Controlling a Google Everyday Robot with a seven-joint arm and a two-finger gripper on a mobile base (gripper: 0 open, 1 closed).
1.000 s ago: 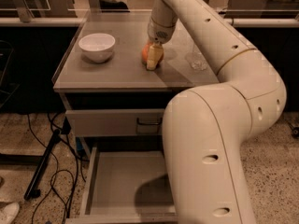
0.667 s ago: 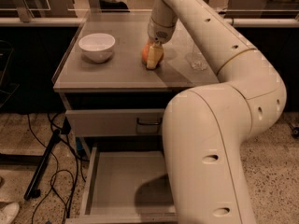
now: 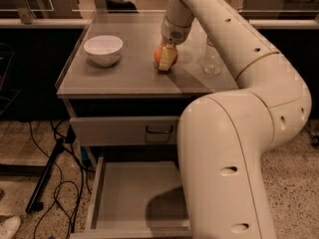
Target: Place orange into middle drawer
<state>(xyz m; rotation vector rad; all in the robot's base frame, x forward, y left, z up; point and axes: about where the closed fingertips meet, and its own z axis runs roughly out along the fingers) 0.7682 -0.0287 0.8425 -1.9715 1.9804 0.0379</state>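
Note:
The orange point(image 3: 158, 55) rests on the grey cabinet top point(image 3: 124, 78), right of centre. My gripper point(image 3: 166, 59) comes down on it from above and is shut on the orange, with one pale finger point(image 3: 168, 57) across its front; the other finger is hidden behind the fruit. The middle drawer point(image 3: 124, 195) is pulled out low at the front of the cabinet, its flat grey floor bare. My arm's big white links cover the drawer's right part.
A white bowl point(image 3: 103, 49) stands on the cabinet top to the left of the orange. A clear plastic bottle point(image 3: 212, 59) stands to its right. A closed drawer front with a dark handle point(image 3: 159, 131) sits above the open drawer. Cables point(image 3: 52, 153) lie on the floor at left.

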